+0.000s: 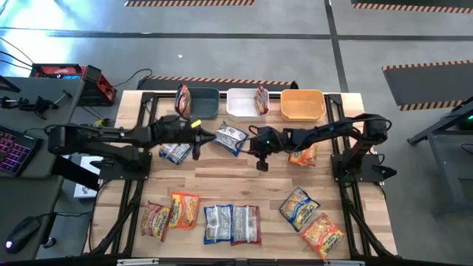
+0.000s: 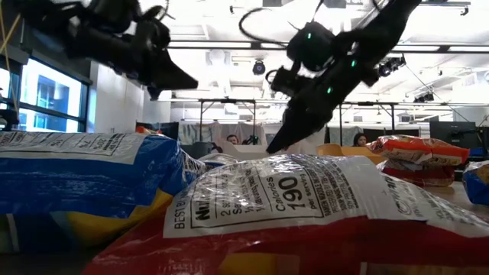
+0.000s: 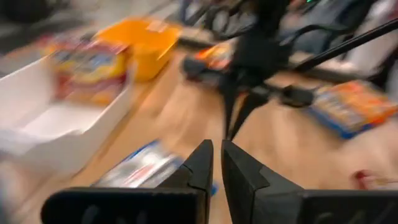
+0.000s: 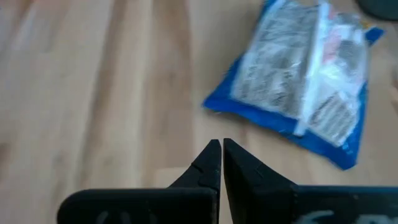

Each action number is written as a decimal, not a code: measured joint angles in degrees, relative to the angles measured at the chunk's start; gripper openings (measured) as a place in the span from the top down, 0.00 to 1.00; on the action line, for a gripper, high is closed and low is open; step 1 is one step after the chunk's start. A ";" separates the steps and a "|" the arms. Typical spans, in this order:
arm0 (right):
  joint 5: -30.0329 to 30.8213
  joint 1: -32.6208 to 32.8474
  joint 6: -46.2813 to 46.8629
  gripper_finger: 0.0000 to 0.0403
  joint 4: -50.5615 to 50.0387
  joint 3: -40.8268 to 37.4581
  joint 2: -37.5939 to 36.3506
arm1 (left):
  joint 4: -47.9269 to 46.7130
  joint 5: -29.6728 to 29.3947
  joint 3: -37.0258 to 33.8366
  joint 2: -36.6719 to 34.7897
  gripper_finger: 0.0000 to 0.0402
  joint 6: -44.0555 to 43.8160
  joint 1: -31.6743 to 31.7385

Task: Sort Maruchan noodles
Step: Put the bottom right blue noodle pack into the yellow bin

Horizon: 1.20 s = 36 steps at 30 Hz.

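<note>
**Two blue packets lie between the arms, neither one held**

Several crinkly plastic Maruchan noodles packets (image 1: 233,224) lie along the near edge of the wooden tabletop (image 1: 244,186). Mid-table, the left gripper (image 1: 196,151) hangs with fingers nearly together, holding nothing; a blue-and-white packet (image 1: 176,152) lies just beside it, the nearer pick in my judgement. The right gripper (image 1: 261,164) is closed and empty, another blue packet (image 1: 231,137) nearby. Farthest: dark-blue bin (image 1: 204,103) and white bin (image 1: 242,105) each hold a packet; orange bin (image 1: 302,105) looks empty.

Grey floor (image 1: 244,44) — ceiling lights (image 2: 229,47), window (image 2: 38,107)
</note>
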 joint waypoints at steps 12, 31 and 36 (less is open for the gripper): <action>-3.09 15.52 36.33 1.00 -32.78 3.84 -16.91 | 24.09 2.30 -5.57 7.63 1.00 4.46 -2.02; -10.95 29.56 78.28 1.00 -49.54 -0.73 -13.05 | 30.82 1.42 -5.57 16.39 1.00 5.29 1.07; -9.02 24.54 68.98 1.00 -46.67 -0.66 -10.50 | 30.82 1.42 -5.57 16.24 1.00 5.29 1.07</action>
